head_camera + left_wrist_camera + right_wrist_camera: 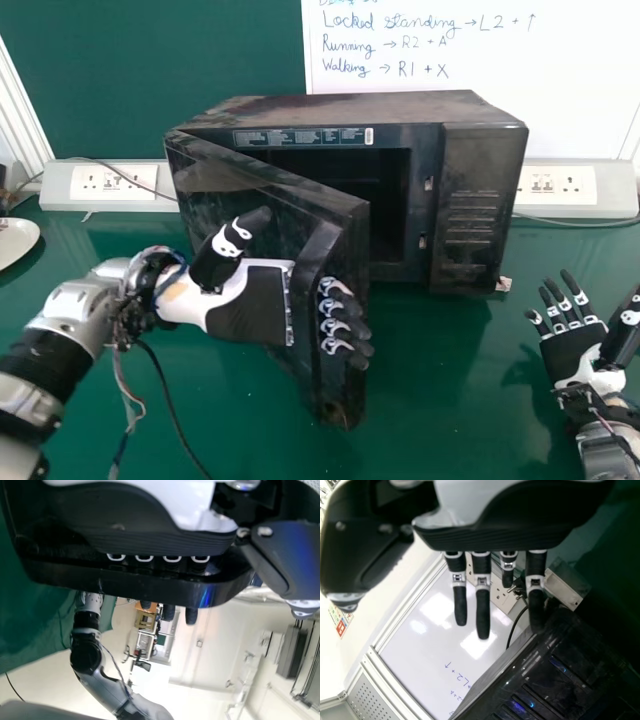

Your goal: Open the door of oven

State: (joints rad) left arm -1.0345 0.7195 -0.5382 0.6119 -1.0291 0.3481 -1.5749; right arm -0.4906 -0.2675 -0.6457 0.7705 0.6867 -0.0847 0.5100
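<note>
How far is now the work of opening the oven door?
Done: the oven door stands ajar, and part of the dark cavity shows. In hand: the left hand has its fingers curled round the door's handle. Left: perhaps a wider swing, since the door slants partly across the cavity.

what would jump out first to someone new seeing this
Probably the black oven in the middle of the head view, its door swung open toward the robot, with the left robot hand at the door's handle, fingers curled round it. Next, the right robot hand at the lower right, fingers open and away from the oven. Behind it all, a whiteboard with handwriting stands out.
</note>
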